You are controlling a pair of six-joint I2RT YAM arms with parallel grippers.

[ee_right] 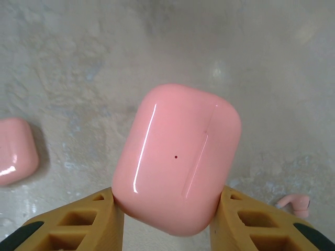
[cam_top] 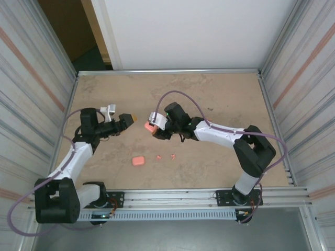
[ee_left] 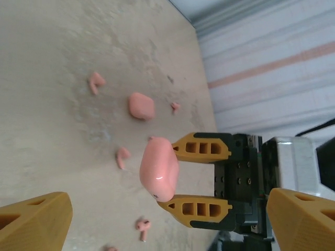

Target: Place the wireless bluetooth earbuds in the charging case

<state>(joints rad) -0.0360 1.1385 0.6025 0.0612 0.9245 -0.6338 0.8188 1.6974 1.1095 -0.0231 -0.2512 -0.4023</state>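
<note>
Second pink case (cam_top: 138,160) lies on the table (cam_top: 209,99) near the front rail, with two earbuds (cam_top: 158,157) just right of it. Open tabletop runs back to the far edge. Right gripper (cam_top: 152,127) clamps the charging case (cam_top: 148,125) aloft, beyond the earbuds. Left gripper (cam_top: 132,118) gapes wide, facing it, apart.

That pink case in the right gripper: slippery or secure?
Probably slippery: the charging case is glossy with bright highlights and rounded all over. The right gripper pinches only one end, so it may pivot or squirt out. It looks rigid, unlikely to deform.
</note>
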